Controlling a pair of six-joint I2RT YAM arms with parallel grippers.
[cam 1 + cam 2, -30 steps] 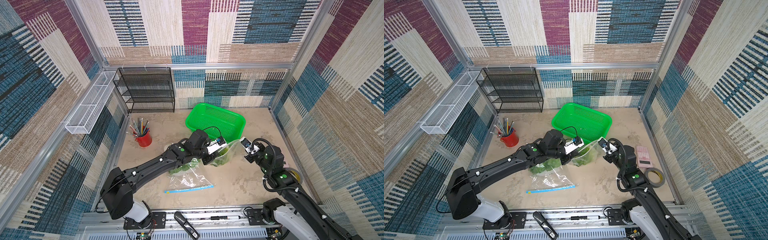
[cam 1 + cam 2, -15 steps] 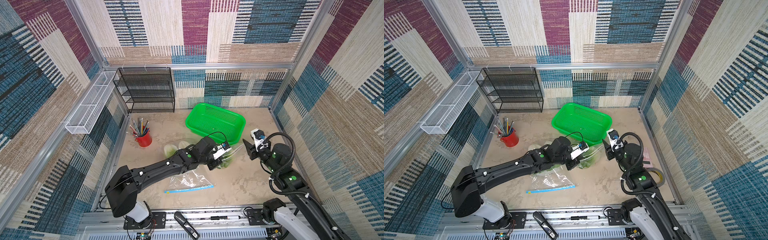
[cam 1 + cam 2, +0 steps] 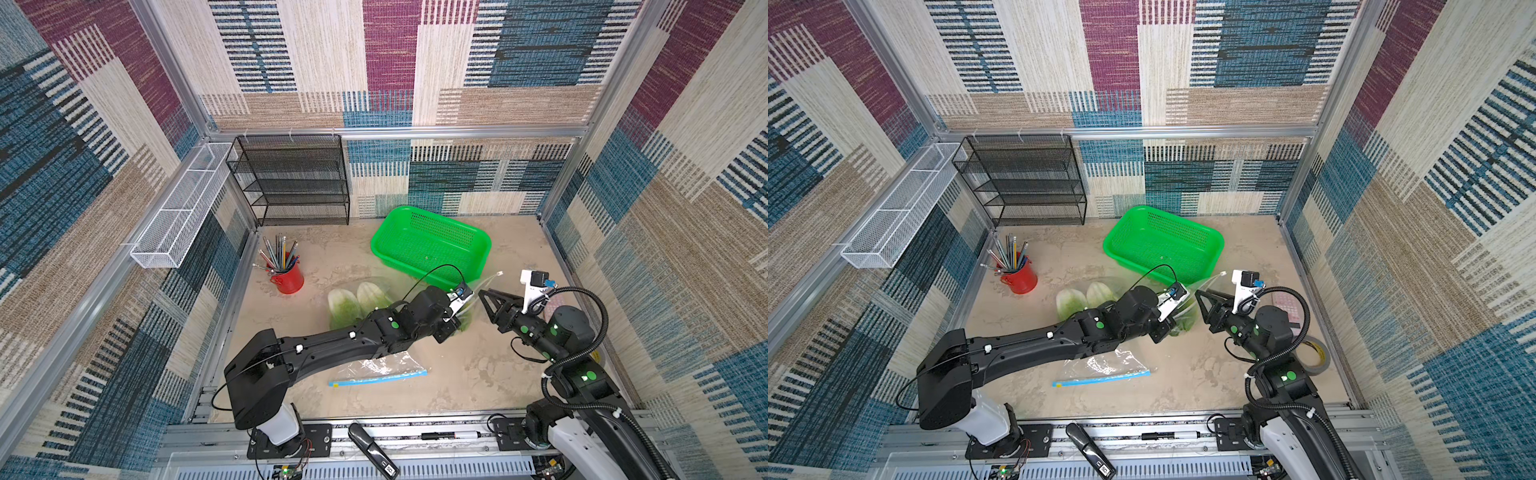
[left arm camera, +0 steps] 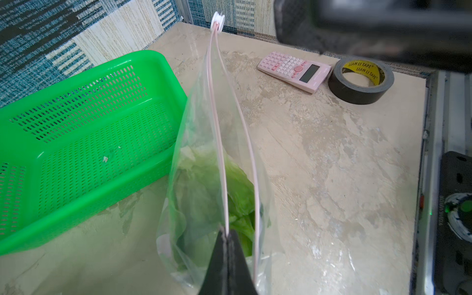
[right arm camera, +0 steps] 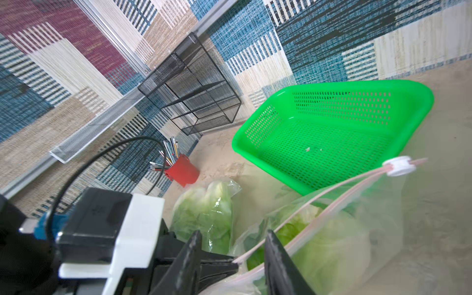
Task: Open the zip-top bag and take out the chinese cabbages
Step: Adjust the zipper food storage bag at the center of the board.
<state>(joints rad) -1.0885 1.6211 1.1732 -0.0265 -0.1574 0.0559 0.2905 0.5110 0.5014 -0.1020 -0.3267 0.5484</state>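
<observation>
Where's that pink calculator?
The pink calculator lies on the table's right side, beside the tape roll, clearest in the left wrist view.

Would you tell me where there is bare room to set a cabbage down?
Bare tabletop lies between the blue-strip bag and the right arm's base, and between the pencil cup and the green basket. Crowded: mid-table, where the left pincer and right pincer meet at the zip-top bag, and around the calculator and tape roll.
</observation>
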